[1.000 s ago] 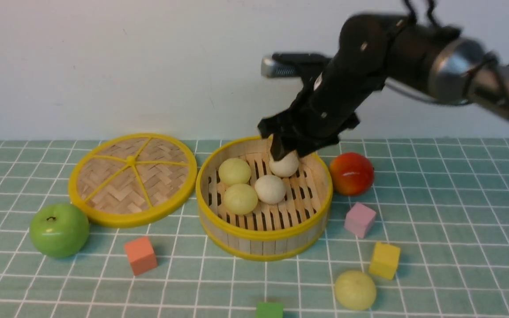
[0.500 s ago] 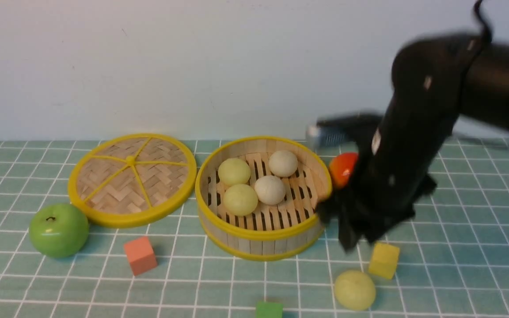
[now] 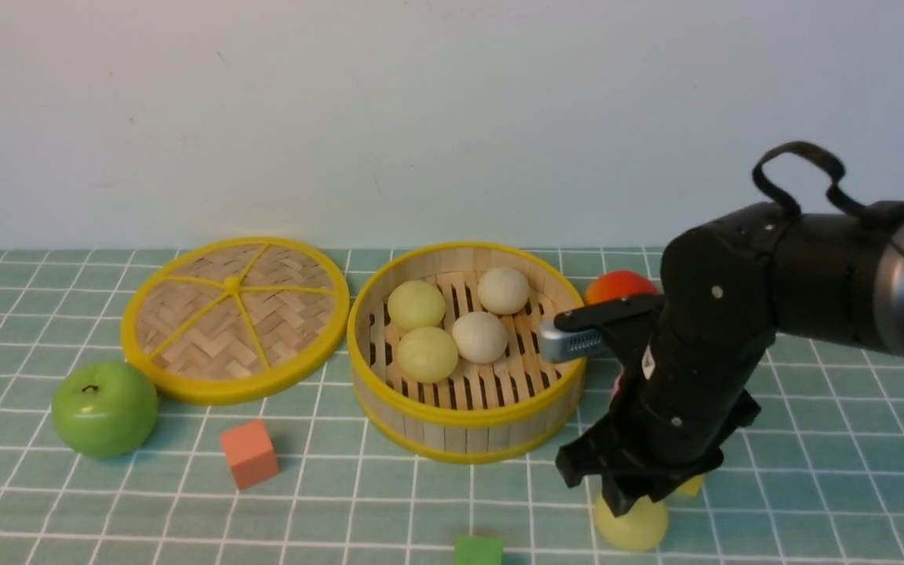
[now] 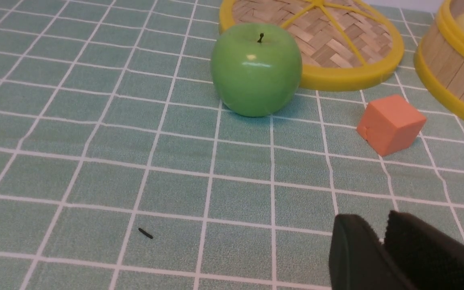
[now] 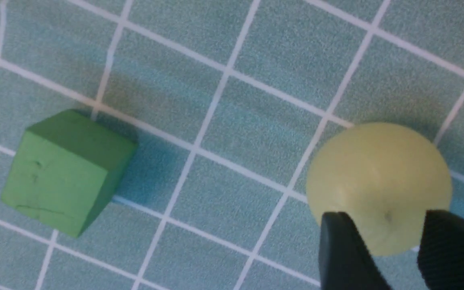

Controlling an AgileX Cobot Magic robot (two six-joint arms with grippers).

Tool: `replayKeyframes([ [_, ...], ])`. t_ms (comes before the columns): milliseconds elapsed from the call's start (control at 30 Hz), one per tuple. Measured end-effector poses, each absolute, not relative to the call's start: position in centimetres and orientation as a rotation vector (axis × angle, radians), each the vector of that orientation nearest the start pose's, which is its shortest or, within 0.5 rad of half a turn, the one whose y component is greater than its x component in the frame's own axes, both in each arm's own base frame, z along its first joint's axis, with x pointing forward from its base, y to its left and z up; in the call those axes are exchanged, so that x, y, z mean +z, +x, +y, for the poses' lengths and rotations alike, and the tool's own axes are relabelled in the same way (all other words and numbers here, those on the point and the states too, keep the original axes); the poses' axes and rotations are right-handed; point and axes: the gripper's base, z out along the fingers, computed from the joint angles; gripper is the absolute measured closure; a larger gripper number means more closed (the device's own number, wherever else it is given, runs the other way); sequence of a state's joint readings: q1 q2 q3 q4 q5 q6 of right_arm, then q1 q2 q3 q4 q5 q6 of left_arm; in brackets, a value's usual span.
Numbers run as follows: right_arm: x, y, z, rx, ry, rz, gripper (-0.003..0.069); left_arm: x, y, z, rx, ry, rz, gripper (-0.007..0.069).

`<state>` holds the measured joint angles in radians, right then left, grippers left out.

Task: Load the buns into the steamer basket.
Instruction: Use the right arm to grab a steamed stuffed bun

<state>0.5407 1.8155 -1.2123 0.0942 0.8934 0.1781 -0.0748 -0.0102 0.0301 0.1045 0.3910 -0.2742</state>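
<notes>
The steamer basket (image 3: 468, 428) stands mid-table and holds two pale yellow-green buns (image 3: 417, 304) (image 3: 427, 354) and two off-white buns (image 3: 503, 289) (image 3: 479, 337). A fifth, yellow-green bun (image 3: 631, 530) lies on the cloth in front of and to the right of the basket. My right gripper (image 3: 634, 502) is low over it, open. In the right wrist view the bun (image 5: 379, 181) sits just beyond the spread fingers, and the gripper (image 5: 389, 229) straddles its near edge. My left gripper (image 4: 381, 229) shows only in the left wrist view, partly open and empty above the cloth.
The flat woven lid (image 3: 236, 318) lies left of the basket, with a green apple (image 3: 104, 408) and an orange cube (image 3: 249, 453) in front of it. A red-orange apple (image 3: 617, 286) is behind my right arm. A green cube (image 3: 478, 551) and a half-hidden yellow cube (image 3: 693, 486) flank the loose bun.
My right gripper left an off-white bun in the basket's far side. It then swung forward and right and came down over the loose yellow-green bun.
</notes>
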Motion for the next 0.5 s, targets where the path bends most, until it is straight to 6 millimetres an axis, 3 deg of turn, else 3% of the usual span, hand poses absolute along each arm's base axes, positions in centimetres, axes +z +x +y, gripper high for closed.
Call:
replayKeyframes([
  [300,17.0,30.6,18.5,0.103,-0.503,2.970,0.0400,16.9,5.2,0.0,-0.134,-0.124,1.890,0.0491],
  [500,17.3,30.5,18.4,0.091,-0.502,2.972,0.0605,16.9,5.2,0.0,-0.134,-0.124,1.890,0.0491],
])
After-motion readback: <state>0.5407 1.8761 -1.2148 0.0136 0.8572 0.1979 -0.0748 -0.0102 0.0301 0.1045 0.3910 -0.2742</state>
